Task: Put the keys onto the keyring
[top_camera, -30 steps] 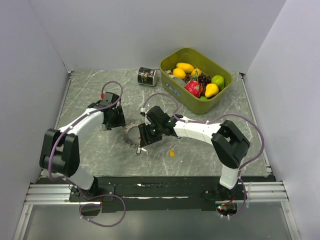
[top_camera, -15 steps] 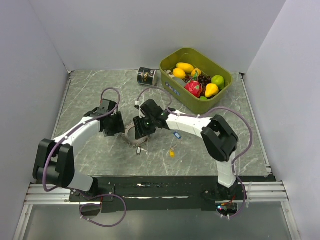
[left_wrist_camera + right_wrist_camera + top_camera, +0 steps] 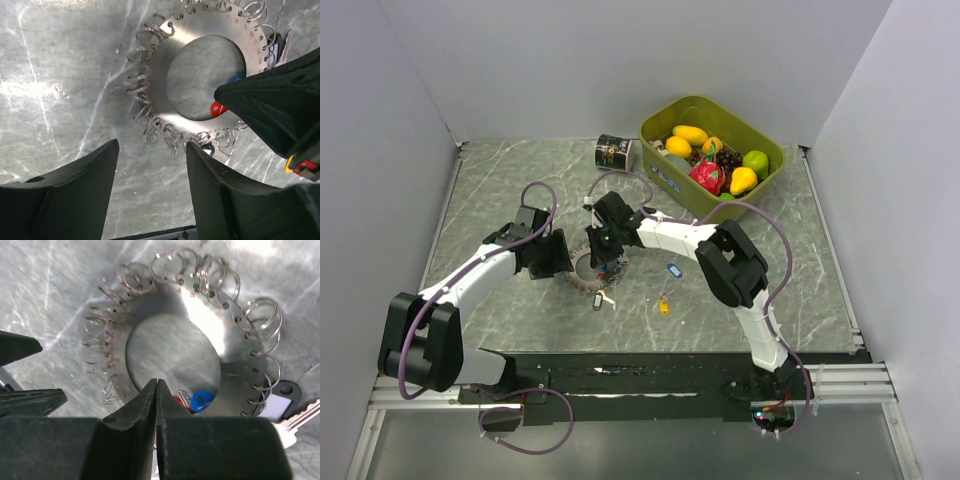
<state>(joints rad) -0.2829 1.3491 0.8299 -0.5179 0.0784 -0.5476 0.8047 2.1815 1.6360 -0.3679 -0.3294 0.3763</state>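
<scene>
Keyring (image 3: 161, 80) flat, hollow centre upward

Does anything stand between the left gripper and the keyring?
Nothing visible. The left gripper, open, faces the keyring across bare table. The right gripper, shut, sits over the ring's far side, outside that path.

On the table (image 3: 500, 200), the can (image 3: 614, 153) lies at the keyring's (image 3: 580, 280) twelve o'clock, the bin (image 3: 665, 178) at two, loose keys (image 3: 664, 305) at four.
</scene>
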